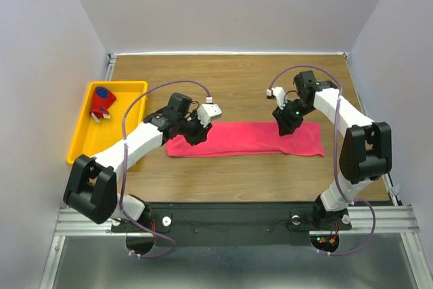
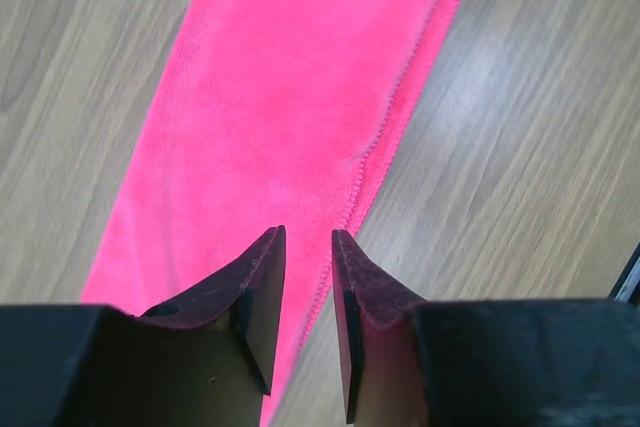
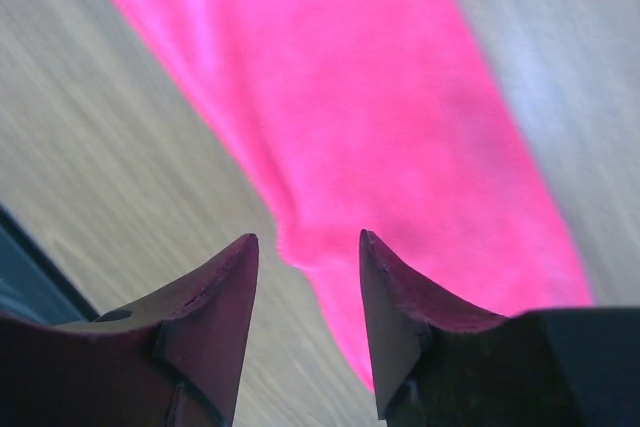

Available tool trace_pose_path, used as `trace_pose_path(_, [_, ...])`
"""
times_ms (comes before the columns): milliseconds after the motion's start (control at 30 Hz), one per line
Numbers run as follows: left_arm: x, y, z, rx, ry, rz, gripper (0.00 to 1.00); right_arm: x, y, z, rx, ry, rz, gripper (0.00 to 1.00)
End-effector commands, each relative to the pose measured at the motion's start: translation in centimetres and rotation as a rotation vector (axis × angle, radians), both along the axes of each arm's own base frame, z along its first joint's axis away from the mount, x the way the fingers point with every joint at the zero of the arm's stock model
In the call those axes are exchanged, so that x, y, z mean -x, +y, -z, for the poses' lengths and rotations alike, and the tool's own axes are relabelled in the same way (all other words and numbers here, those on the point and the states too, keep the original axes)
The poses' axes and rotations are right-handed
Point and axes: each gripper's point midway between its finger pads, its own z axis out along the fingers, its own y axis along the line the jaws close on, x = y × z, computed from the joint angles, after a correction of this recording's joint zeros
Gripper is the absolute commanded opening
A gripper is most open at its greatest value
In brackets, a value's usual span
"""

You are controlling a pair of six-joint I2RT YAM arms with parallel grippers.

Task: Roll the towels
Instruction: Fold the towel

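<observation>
Pale walls (image 1: 237, 5) enclose a brown wood-grain table (image 1: 237, 181), where a plain pink-red plush towel (image 1: 243, 139) lies flat as a long strip across the middle. The left claw (image 2: 308, 237) hovers over the towel's stitched hem near the left end, fingers a narrow slit apart. The right claw (image 3: 305, 242) is above the right end, spread wider, and neither pinches cloth. A bundled red-and-navy patterned towel (image 1: 103, 101) rests in the yellow plastic tray (image 1: 84, 141) at far left.
</observation>
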Motion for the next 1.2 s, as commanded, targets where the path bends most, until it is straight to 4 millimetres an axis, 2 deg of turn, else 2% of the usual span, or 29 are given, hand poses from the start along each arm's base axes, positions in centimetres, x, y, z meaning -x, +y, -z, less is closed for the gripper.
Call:
trace_pose_path(0, [-0.7,0.8,2.2,-0.041,0.133,-0.172,0.36,-1.3,-3.2,1.6,0.050,0.070,0.095,0.45])
trace_pose_path(33, [-0.1,1.1,3.0,-0.070,0.184,-0.175,0.36,-1.5,-4.5,2.8,0.093,0.096,0.109,0.38])
trace_pose_path(100, [-0.2,1.4,4.1,-0.115,0.232,-0.207,0.36,-2.0,-6.8,3.6,0.133,0.109,0.148,0.31])
trace_pose_path(133, [-0.1,1.8,5.4,-0.155,0.267,-0.230,0.36,-2.0,-7.9,4.6,0.184,0.121,0.144,0.25])
trace_pose_path(233, [0.0,2.8,7.5,-0.230,0.322,-0.265,0.35,-1.4,-9.5,5.9,0.253,0.146,0.146,0.17])
trace_pose_path(300, [-0.4,3.2,8.4,-0.262,0.333,-0.280,0.33,-1.0,-9.8,6.6,0.269,0.155,0.144,0.17])
trace_pose_path(400, [-2.9,3.6,10.0,-0.289,0.327,-0.330,0.31,1.3,-9.6,7.8,0.269,0.220,0.129,0.16])
trace_pose_path(433, [-4.8,3.0,9.3,-0.274,0.291,-0.328,0.31,3.0,-9.4,8.6,0.275,0.264,0.114,0.15])
trace_pose_path(500, [-7.1,2.8,9.2,-0.275,0.263,-0.342,0.30,4.9,-9.1,9.2,0.284,0.299,0.088,0.15])
trace_pose_path(533, [-8.1,2.7,10.4,-0.293,0.275,-0.339,0.30,5.7,-8.5,9.3,0.285,0.312,0.069,0.15])
trace_pose_path(567, [-10.7,1.7,9.1,-0.265,0.229,-0.342,0.30,6.6,-8.0,9.4,0.276,0.335,0.059,0.15])
trace_pose_path(600, [-12.1,1.5,9.0,-0.265,0.206,-0.335,0.30,7.8,-7.2,9.7,0.278,0.363,0.028,0.16])
trace_pose_path(633, [-13.0,1.4,10.9,-0.290,0.224,-0.332,0.30,8.5,-6.6,9.8,0.275,0.379,0.020,0.16])
trace_pose_path(667, [-16.0,0.3,9.3,-0.265,0.162,-0.337,0.30,9.3,-5.6,9.6,0.251,0.406,0.008,0.16])
trace_pose_path(700, [-17.4,-0.1,9.4,-0.264,0.146,-0.323,0.30,10.1,-4.8,9.6,0.241,0.429,-0.010,0.17])
trace_pose_path(733, [-19.9,-0.7,9.3,-0.254,0.126,-0.330,0.30,10.9,-3.0,9.2,0.220,0.444,-0.048,0.17])
trace_pose_path(800, [-22.1,-0.9,9.0,-0.239,0.106,-0.326,0.30,12.0,-0.7,8.8,0.200,0.455,-0.107,0.18])
trace_pose_path(833, [-23.2,-0.3,9.8,-0.233,0.119,-0.338,0.31,12.4,0.2,8.5,0.181,0.467,-0.111,0.19])
trace_pose_path(867, [-25.4,-0.8,7.7,-0.184,0.067,-0.343,0.33,13.0,1.9,8.0,0.128,0.482,-0.128,0.21])
trace_pose_path(933, [-26.7,-1.7,6.3,-0.116,0.055,-0.324,0.36,13.7,4.7,7.5,0.099,0.474,-0.199,0.23])
trace_pose_path(967, [-27.6,-2.3,4.3,-0.075,0.020,-0.315,0.38,13.7,6.1,7.0,0.054,0.471,-0.217,0.25])
trace_pose_path(1000, [-27.6,-2.9,3.2,-0.034,0.018,-0.295,0.38,13.6,7.0,6.5,0.026,0.472,-0.225,0.27])
trace_pose_path(1033, [-27.6,-3.1,0.5,-0.001,-0.020,-0.290,0.39,13.1,7.9,5.8,-0.007,0.470,-0.213,0.29])
trace_pose_path(1100, [-26.8,-3.2,-0.5,0.040,-0.023,-0.297,0.41,11.3,9.1,3.6,-0.063,0.428,-0.220,0.32])
trace_pose_path(1133, [-26.3,-3.1,-2.8,0.062,-0.060,-0.291,0.43,10.8,9.2,3.0,-0.076,0.409,-0.216,0.35])
trace_pose_path(1167, [-25.1,-2.7,-1.7,0.048,-0.024,-0.302,0.44,10.1,9.3,2.0,-0.094,0.383,-0.210,0.36])
